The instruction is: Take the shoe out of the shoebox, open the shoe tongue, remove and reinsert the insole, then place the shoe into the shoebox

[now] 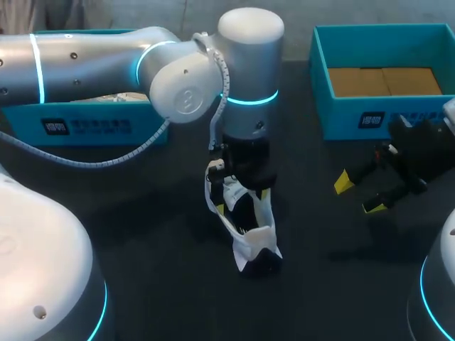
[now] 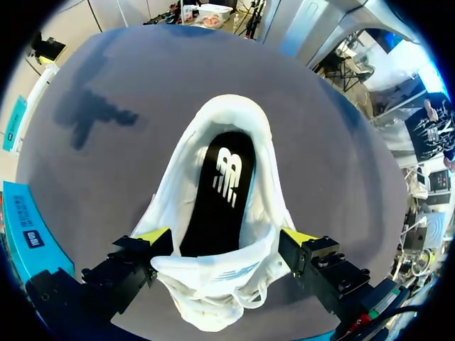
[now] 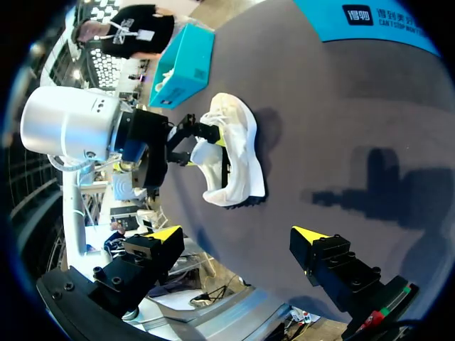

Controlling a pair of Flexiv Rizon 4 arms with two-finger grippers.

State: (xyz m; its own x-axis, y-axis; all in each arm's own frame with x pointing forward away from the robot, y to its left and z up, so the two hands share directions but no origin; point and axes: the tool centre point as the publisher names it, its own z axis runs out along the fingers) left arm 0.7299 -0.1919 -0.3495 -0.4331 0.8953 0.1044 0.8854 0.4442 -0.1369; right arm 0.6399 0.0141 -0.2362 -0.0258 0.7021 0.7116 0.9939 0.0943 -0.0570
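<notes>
Tabletop (image 1: 142, 234) carries the shoe (image 2: 213, 177), already out of the shoebox (image 1: 341, 117), insole (image 2: 220, 192) seated inside. My left jaws clamp its sides; right jaws wide, empty. Boxing, at least, remains.

A dark grey, matte table (image 1: 142, 234) carries everything, its top plain and unpatterned. Light falls on the table from above. It leaves 1 soft cross-shaped shadow (image 2: 92, 114) near the table's far edge and 1 long blocky shadow (image 3: 370, 188) across the table's middle.
</notes>
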